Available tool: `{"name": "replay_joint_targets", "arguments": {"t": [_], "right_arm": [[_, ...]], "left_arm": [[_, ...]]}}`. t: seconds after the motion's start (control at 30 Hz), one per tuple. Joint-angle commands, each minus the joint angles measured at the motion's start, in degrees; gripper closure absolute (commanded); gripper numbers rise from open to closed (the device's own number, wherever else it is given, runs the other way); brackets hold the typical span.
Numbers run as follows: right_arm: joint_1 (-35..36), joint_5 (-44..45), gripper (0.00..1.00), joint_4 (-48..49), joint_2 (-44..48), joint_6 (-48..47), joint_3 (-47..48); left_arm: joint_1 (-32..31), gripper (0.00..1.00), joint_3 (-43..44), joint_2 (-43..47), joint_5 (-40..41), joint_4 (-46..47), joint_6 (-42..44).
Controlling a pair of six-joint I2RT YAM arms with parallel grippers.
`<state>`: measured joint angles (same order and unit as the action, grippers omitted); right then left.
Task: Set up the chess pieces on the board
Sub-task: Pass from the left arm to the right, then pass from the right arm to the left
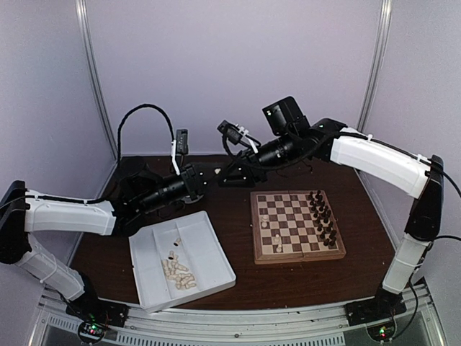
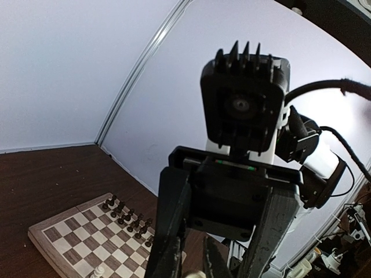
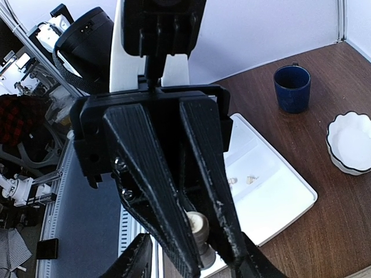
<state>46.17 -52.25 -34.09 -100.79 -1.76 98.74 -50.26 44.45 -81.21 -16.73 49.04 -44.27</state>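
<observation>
From above, we see the board (image 1: 288, 254) right of centre on the table (image 1: 302, 288). Dark pieces (image 1: 324, 216) are ranked along its right side and only a couple of cream pieces (image 1: 265, 219) stand on its left half. Many more cream ones lie loose in the white tray (image 1: 216, 277) to its left. The left claw (image 1: 209, 179) and right claw (image 1: 229, 171) meet tip to tip in the air behind the board, but what sits between them is too small to tell there. In the left wrist view the right claw faces the camera with its fingers (image 2: 168, 226) spread well apart. The left claw's own tips are cut off at the bottom edge, and a pale scrap there may be a chessman, though we cannot be sure. The right wrist view makes it plain: the left claw is clamped on one cream piece (image 3: 196, 223), while the right claw's tips stand apart on either side of it, seemingly not touching. Beyond lie the tray, a blue cup (image 3: 291, 87) and a white bowl (image 3: 351, 142), the cup not found from above. We judge the piece light, stiff and smoothly turned, so apt to twist or slip in a pinch. The best hold looks to be square across its waist, leaving the base free to stand flat. Which chessman it is the fingers hide, and its foot is blurred.
</observation>
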Motion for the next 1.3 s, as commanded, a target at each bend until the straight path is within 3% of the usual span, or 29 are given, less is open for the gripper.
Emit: {"name": "replay_joint_targets", "arguments": {"t": [0.0,0.33,0.43,0.5,0.6,0.67,0.73,0.83,1.0,1.1,1.27], "right_arm": [[0.64,0.10,0.52,-0.32,-0.15,-1.87,-0.68],[0.51,2.07,0.83,0.52,-0.17,-1.08,-0.41],[0.41,2.79,0.89,0.49,-0.18,-0.88,-0.29],[0.32,3.21,0.90,0.51,-0.15,-0.90,-0.45],[0.33,4.26,0.92,0.25,-0.05,-1.33,-0.89],[0.33,5.27,0.92,-0.10,0.06,-1.83,-1.16],[0.37,5.93,0.92,-0.45,0.35,-2.45,-1.34],[0.32,6.84,0.92,-1.13,0.29,-3.55,-1.32],[0.32,8.45,0.92,-2.18,-0.18,-5.05,-1.02],[0.32,8.51,0.92,-2.40,-0.22,-5.35,-1.00],[0.39,8.87,0.92,-2.65,-0.30,-5.54,-0.73]], "left_arm": [[-0.23,0.89,0.08,0.91,0.24,4.95,-0.18],[-0.27,0.89,0.17,0.61,-0.26,4.69,-0.47],[-0.27,0.83,0.11,0.91,0.01,3.85,-0.28],[-0.28,0.74,0.16,1.91,0.86,2.16,0.18],[-0.28,0.50,1.25,4.68,3.29,-6.01,3.15],[-0.28,0.43,3.02,7.38,4.92,-14.15,6.07],[-0.28,0.43,5.60,9.87,7.52,-26.67,8.38],[-0.28,0.43,9.47,11.86,10.50,-37.74,9.95],[-0.11,0.47,21.15,8.14,7.74,-59.13,10.04],[-0.13,0.52,25.71,4.90,6.40,-65.28,8.94],[0.00,0.58,27.56,2.10,3.63,-66.18,6.80]]}}
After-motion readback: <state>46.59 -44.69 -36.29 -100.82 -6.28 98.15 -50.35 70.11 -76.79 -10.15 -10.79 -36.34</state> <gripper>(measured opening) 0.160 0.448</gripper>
